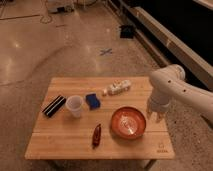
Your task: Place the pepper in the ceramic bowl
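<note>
No words to read. Tiny dark mark (161, 148) on a near corner of the desk (55, 145), too small to read. Blue cross (105, 51) on the floor (40, 45). Hand (156, 117) just beside the ceramic bowl (128, 122).

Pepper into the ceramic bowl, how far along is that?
Nothing done: the pepper lies on the table, left of the ceramic bowl. In hand: the gripper hangs beside the bowl's right rim, not at the pepper. Left: reach, grasp, carry it in.

Dark red pepper (96, 136) flat beside orange ceramic bowl (129, 123); hand (155, 117) right of bowl.
</note>
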Tool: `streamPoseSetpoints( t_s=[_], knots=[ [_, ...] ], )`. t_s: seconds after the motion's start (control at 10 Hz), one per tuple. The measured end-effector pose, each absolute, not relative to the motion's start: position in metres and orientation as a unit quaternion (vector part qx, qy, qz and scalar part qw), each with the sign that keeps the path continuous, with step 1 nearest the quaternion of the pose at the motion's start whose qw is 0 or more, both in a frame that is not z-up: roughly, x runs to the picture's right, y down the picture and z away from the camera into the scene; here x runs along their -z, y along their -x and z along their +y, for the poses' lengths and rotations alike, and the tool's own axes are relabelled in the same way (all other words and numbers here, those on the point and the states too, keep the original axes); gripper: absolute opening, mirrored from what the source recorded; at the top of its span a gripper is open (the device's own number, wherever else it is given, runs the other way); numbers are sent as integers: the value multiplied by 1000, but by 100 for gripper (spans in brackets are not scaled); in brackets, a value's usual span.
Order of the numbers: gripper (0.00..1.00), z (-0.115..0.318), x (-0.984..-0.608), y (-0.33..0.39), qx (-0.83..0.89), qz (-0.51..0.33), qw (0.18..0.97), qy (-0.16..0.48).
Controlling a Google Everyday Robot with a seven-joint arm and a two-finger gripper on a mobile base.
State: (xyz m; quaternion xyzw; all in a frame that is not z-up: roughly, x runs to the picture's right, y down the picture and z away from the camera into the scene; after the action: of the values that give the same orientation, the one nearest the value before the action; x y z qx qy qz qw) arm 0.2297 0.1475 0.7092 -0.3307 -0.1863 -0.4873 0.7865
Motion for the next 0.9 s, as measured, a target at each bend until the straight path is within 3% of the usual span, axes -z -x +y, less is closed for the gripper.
streamPoseSetpoints(
  t_s=[0.6, 0.9],
  knots=[
    [41, 158, -703, -222, 495, -192, 777, 339],
    [41, 135, -711, -201, 498, -192, 777, 335]
  ],
)
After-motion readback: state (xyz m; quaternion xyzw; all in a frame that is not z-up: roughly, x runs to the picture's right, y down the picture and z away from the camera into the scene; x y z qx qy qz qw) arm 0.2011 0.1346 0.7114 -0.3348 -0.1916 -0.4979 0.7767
